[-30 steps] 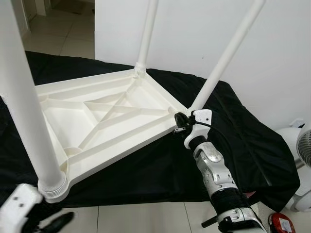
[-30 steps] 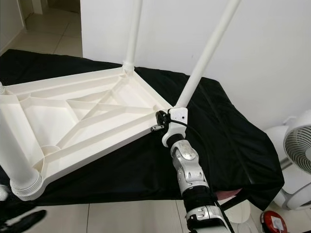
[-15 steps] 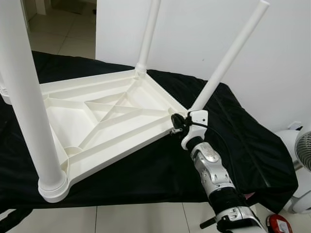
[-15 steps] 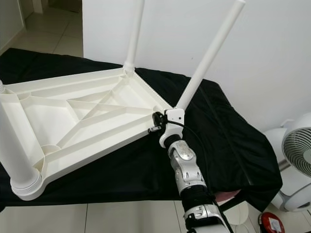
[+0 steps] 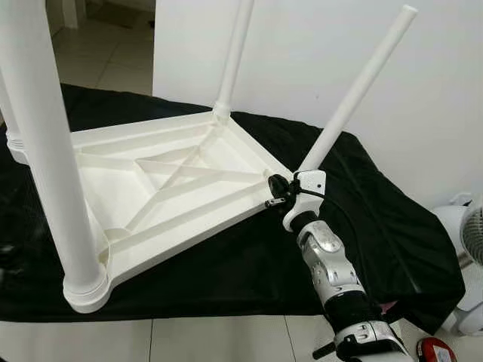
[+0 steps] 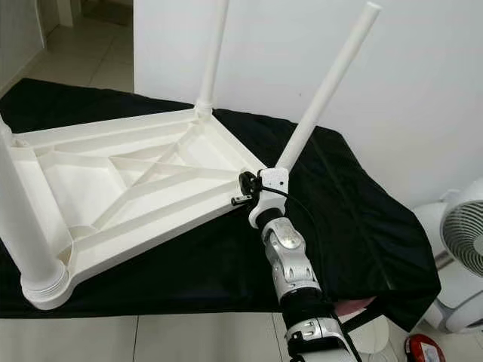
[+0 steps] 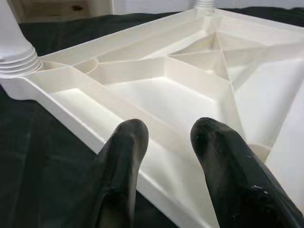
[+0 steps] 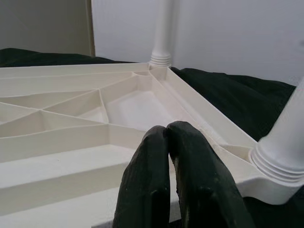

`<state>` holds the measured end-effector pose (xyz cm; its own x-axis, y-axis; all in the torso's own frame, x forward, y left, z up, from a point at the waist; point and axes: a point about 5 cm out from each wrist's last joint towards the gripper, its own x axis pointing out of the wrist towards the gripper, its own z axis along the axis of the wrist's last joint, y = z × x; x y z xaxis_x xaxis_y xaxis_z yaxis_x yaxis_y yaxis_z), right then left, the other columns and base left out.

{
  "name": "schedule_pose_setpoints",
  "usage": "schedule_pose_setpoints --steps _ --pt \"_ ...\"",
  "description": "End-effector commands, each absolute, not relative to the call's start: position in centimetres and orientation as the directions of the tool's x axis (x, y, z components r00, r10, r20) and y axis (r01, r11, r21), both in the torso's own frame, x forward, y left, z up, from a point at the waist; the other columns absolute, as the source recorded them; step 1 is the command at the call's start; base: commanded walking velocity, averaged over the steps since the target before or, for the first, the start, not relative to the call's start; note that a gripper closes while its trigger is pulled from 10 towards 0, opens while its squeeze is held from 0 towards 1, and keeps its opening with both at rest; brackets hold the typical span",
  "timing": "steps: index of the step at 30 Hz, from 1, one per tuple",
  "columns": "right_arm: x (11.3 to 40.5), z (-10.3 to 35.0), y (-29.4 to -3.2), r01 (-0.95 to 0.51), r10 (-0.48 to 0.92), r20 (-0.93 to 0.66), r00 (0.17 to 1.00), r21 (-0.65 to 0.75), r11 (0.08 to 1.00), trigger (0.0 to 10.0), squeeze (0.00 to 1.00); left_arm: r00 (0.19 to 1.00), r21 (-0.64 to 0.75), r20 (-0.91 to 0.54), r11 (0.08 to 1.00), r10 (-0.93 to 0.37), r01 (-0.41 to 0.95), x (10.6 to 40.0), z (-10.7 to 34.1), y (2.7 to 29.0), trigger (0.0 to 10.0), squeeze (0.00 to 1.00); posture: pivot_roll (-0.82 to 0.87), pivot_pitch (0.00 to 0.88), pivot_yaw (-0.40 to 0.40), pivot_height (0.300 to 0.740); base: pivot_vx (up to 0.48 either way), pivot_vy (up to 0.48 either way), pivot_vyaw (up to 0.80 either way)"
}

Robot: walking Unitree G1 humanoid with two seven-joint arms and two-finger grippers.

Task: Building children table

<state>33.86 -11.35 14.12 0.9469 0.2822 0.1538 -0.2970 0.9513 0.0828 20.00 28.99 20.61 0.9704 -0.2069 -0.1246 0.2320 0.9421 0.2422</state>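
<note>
while the white tabletop (image 5: 166, 188) lies upside down on a black cloth (image 5: 355, 219), ribs facing up, its legs rise from the corners: one near leg (image 5: 45, 143), one far leg (image 5: 234, 53), and a tilted leg (image 5: 355, 94) at the right corner. the right gripper (image 8: 166, 137), fingers pressed together, sits at the tabletop's edge just beside that tilted leg. the left gripper (image 7: 168, 135), fingers spread, hovers near the tabletop's rim. a white fan (image 6: 460, 256) stands on the floor to the right.
</note>
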Motion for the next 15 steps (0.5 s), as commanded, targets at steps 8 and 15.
schedule_pose_setpoints --steps 8,15 --pt "34.1 13.1 -12.7 -0.206 0.201 0.091 0.975 0.056 0.977 10.0 0.0 0.912 0.114 -0.029 0.905 -0.41 0.41 21.8 20.4 23.2 10.0 0.0 0.14 0.0 -0.159 0.74 0.0 0.0 0.0" --pt "34.8 12.0 -14.1 -0.066 0.066 0.011 0.998 0.067 0.996 10.0 0.0 0.874 0.106 -0.001 0.869 -0.485 0.483 22.1 20.4 20.5 10.0 0.0 0.14 0.0 -0.157 0.74 0.0 0.0 0.0"
